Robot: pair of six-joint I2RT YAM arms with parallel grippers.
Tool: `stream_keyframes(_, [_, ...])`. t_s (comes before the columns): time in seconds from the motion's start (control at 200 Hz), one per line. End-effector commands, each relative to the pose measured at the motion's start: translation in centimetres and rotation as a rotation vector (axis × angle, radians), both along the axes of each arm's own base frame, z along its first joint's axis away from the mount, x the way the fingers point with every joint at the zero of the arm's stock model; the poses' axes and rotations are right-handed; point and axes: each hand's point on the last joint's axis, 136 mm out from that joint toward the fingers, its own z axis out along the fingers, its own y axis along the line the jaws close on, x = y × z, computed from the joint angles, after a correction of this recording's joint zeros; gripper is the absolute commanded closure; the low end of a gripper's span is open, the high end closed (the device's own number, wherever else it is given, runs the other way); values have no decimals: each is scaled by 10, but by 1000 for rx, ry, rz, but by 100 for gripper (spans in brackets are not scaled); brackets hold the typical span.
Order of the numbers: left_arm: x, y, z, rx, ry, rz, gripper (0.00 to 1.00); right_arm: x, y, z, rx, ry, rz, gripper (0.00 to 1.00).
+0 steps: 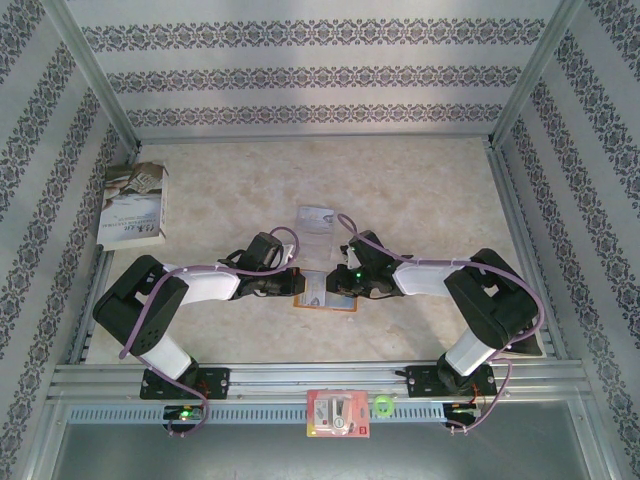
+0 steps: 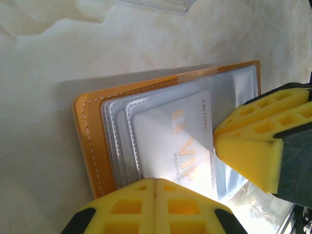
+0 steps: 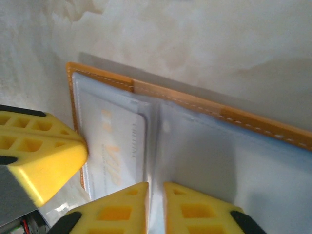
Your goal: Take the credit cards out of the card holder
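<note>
Lying under L claw [image 2: 155, 191]: card holder [image 2: 90, 141]

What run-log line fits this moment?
card holder: open, flat on table | credit card: tucked inside | left fingers: shut | right fingers: slightly apart

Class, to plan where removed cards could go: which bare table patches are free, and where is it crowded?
Free: the back strip from the book to the right wall, and the table right of the clear tray. Crowded: the centre, where both arms meet over the card holder.
</note>
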Motion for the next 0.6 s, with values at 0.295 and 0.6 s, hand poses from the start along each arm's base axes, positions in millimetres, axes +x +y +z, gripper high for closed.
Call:
stream_keyframes(0.295, [-34, 38, -51, 175, 174, 47, 100, 1, 13, 2, 31, -10, 32, 84])
stream_keyframes(0.6, [-34, 37, -51, 171, 171, 45, 100, 0, 22, 0, 38, 0, 56, 82])
